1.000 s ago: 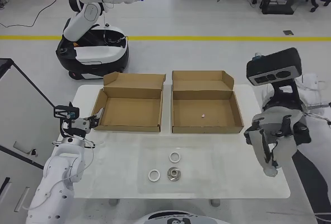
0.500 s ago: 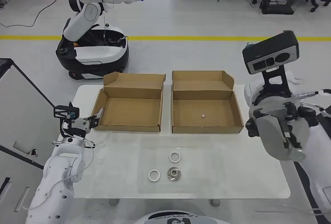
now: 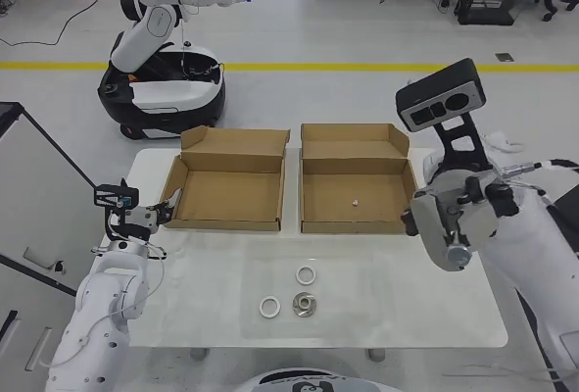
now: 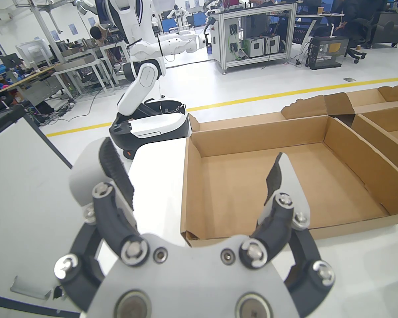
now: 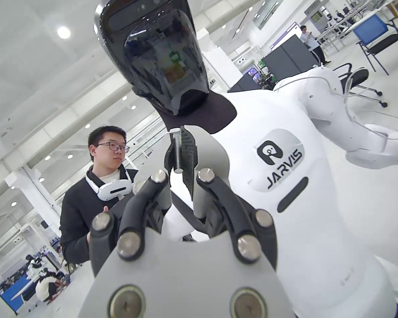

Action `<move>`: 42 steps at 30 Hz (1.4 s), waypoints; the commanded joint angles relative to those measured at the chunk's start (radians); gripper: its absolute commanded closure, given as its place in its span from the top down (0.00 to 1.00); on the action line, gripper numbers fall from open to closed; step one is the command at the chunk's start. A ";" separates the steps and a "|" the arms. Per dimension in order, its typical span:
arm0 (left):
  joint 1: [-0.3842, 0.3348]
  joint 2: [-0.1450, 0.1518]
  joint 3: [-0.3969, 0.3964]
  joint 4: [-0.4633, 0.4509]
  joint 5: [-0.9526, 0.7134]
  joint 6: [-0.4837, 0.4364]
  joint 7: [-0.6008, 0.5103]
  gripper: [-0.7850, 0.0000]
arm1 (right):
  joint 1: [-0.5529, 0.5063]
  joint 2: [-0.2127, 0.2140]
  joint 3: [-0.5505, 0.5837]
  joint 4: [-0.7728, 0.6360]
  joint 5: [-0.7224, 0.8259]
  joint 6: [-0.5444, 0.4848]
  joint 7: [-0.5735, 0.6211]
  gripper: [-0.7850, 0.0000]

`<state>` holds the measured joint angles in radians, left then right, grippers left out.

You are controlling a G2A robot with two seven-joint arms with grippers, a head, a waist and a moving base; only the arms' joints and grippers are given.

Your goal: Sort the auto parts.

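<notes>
Two open cardboard boxes sit side by side at the table's back, the left box (image 3: 230, 191) bare and the right box (image 3: 377, 191) holding one small pinkish part (image 3: 355, 204). Nearer the front lie a white ring (image 3: 307, 275), a second white ring (image 3: 269, 307) and a metal bearing (image 3: 305, 306). My left gripper (image 3: 164, 210) hovers open beside the left box's outer corner (image 4: 192, 233), with nothing between its fingers (image 4: 114, 163). My right arm (image 3: 451, 230) is raised by the right box's right wall, turned upward. Its gripper (image 5: 180, 148) is shut on a threaded metal bolt (image 5: 177, 153).
The white table (image 3: 397, 294) has free room around the rings and along its front right. Another robot on a black base (image 3: 162, 93) stands on the floor behind the table. A grey cabinet (image 3: 15, 196) stands to the left.
The right arm has swung from the table's right edge inward toward the right box, rotating as it went. The left arm and all parts on the table stayed put.
</notes>
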<state>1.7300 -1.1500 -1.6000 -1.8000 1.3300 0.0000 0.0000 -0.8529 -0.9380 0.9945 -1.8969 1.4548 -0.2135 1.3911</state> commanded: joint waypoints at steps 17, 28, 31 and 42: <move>0.000 0.000 0.000 0.000 0.000 0.000 0.000 1.00 | -0.055 -0.037 0.015 -0.001 -0.039 0.067 -0.073 0.00; 0.000 0.000 0.000 0.000 0.000 0.000 0.000 1.00 | -0.089 -0.080 0.008 0.012 0.132 0.033 -0.032 0.00; 0.000 0.000 0.000 0.000 0.000 0.000 0.000 1.00 | -0.095 -0.090 0.011 0.018 0.152 0.036 -0.030 0.00; 0.000 0.000 0.000 0.000 0.000 0.000 0.000 1.00 | -0.088 -0.108 0.033 0.042 -0.003 0.092 -0.072 0.00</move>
<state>1.7300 -1.1500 -1.6000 -1.8000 1.3300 0.0000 0.0000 -0.9413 -1.0451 1.0263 -1.8552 1.4648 -0.1279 1.3227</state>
